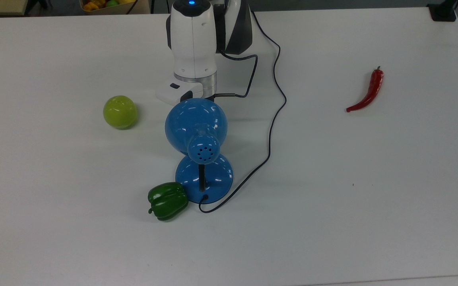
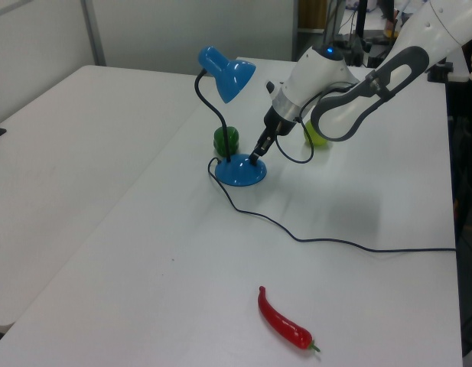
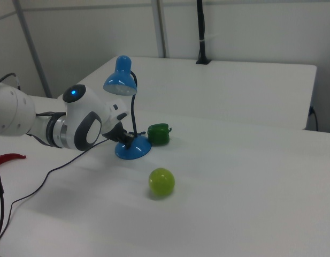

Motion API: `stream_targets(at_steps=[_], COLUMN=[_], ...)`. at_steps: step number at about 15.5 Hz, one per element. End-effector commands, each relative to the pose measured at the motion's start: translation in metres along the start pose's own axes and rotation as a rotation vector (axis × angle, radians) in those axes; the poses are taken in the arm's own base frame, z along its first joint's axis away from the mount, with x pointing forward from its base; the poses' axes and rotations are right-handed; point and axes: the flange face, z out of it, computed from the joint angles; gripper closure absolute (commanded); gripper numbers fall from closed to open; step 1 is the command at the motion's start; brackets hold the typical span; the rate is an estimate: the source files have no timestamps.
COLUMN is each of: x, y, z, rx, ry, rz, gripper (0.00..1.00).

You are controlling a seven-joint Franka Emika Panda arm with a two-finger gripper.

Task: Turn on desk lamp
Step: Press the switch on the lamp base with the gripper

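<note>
Your gripper (image 2: pixel 255 157) tip meets the desk lamp (image 2: pixel 240 170) base, its opening unclear; green pepper (image 2: pixel 226 141) touches that base's far side.

A white table (image 1: pixel 372 198) carries the desk lamp (image 1: pixel 204 174), green pepper (image 1: pixel 167 200), red chili (image 1: pixel 368 92) and perhaps a lime (image 1: pixel 120 112).

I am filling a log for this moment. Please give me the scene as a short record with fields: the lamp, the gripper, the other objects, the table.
lamp: desk lamp, blue, upright, cord trailing
gripper: gripper low at the lamp's base
beside base: green bell pepper, touching it in the top view
other objects: green apple; red chili, far off
surface: white table
</note>
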Motion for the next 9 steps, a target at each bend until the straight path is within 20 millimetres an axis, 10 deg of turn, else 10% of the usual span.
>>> stream_targets(at_steps=[1,9], x=[-0.0034,-0.0069], y=[-0.0021,-0.0052], z=[0.0109,0.0170], rx=[-0.010,-0.010], ry=[0.007,0.004], rz=[0.001,-0.013], gripper=[1.00,1.00])
